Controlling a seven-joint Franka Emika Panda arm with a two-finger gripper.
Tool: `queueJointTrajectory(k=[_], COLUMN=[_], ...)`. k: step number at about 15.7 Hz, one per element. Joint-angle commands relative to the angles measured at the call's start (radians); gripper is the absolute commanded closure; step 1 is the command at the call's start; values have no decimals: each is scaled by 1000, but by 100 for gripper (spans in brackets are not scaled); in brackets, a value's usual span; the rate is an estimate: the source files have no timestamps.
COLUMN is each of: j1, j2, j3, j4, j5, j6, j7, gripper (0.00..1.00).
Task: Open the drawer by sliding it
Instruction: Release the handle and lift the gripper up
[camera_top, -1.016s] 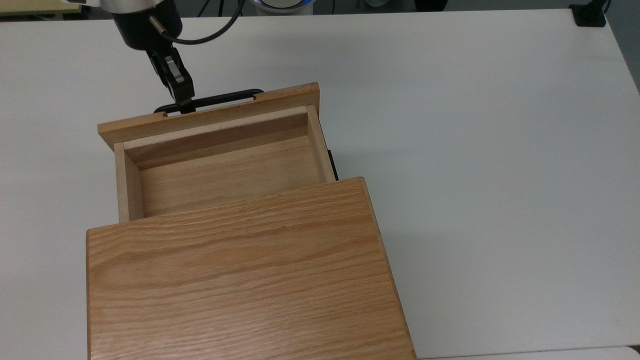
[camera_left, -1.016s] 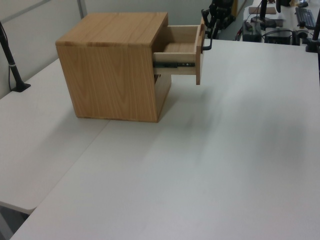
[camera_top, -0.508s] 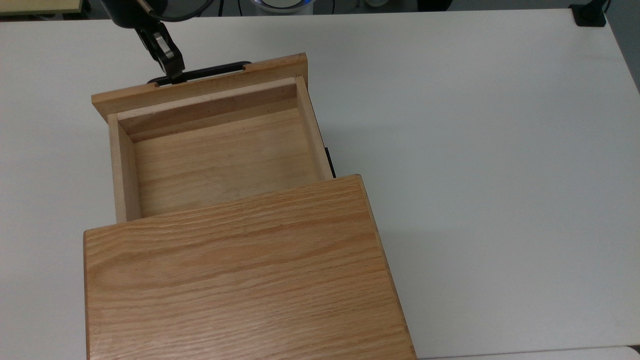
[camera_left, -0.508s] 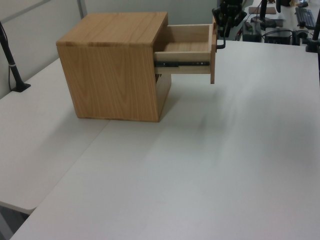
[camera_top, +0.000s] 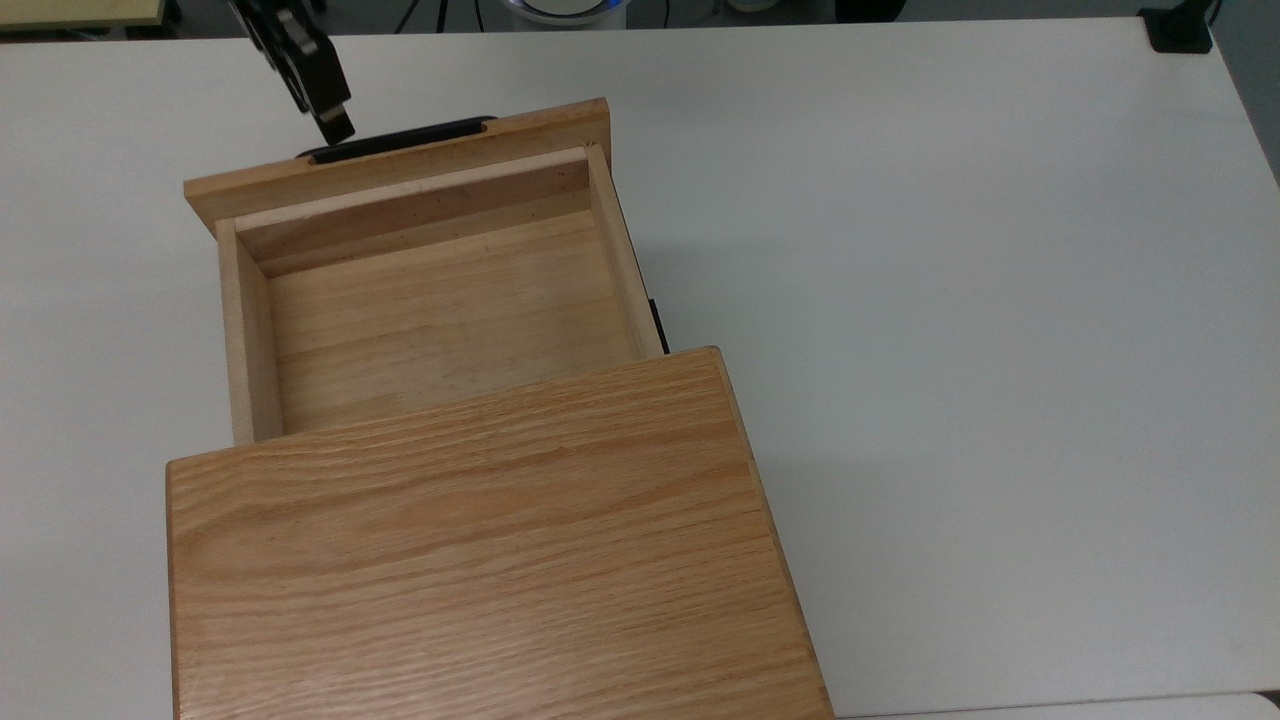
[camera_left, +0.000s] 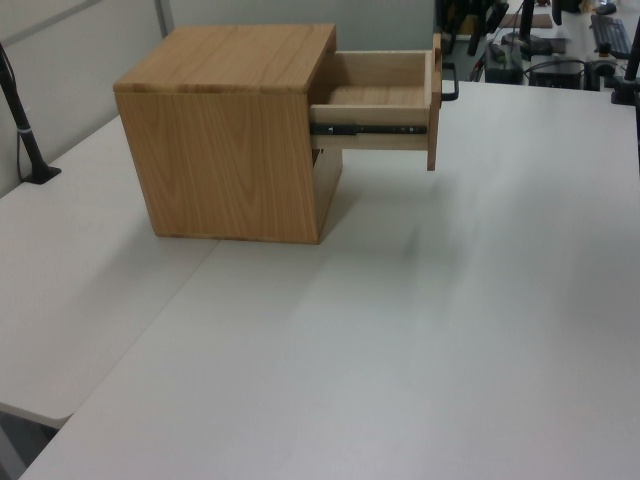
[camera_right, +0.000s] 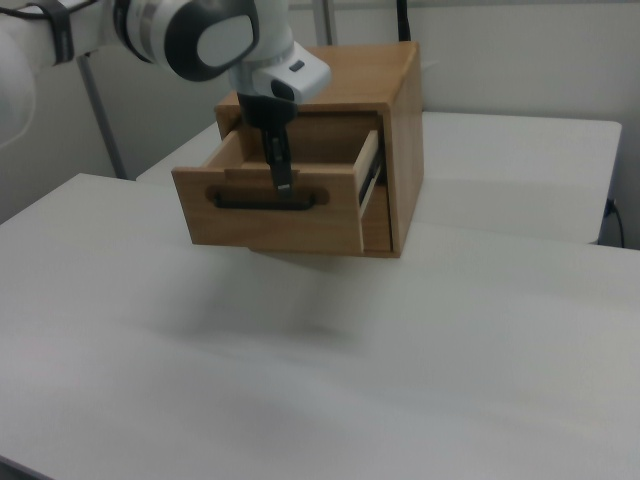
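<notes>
The drawer (camera_top: 430, 290) stood well out of the cabinet (camera_top: 480, 550) on the white table (camera_top: 950, 300), its bare floor and paler inner walls open to the top view and its side rail showing in the left view. The handle (camera_top: 400, 140), a thin black bar, ran along the front panel, so its long axis lay crosswise to the line of sliding. The gripper (camera_top: 335, 125) hung just beyond the top view's left end of that bar, on the side away from the cabinet; in the right view it (camera_right: 283, 180) came down steeply in front of the panel, its tip just above the bar (camera_right: 265, 200). Whether the tip touched the bar or stood a little clear of it could not be settled: the top view suggested a small gap, while the right view put the two against each other. The fingers were about half open with nothing between them, though they were dark and seen almost edge on. Judged from how much of the tray lay bare, the opening seemed largely done, and any further pull would have had to run straight away from the cabinet. The arm was cut off at the top view's upper edge, and the drawer's back end lay hidden under the cabinet top.
</notes>
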Motion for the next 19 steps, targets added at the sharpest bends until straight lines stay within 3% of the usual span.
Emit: queueJointTrajectory(k=[1, 9, 12, 14, 19], j1=[0, 15, 55, 82, 167], j2=[-32, -93, -109, -109, -107], j3=[-4, -3, -4, -4, -4], j4=[-16, -21, -36, -39, -67], j5=[17, 12, -3, -40, -209], j6=[-25, -62, -61, -53, -55], j7=[-31, -163, -224, -284, -444], gripper=[0, 0, 0, 0, 0])
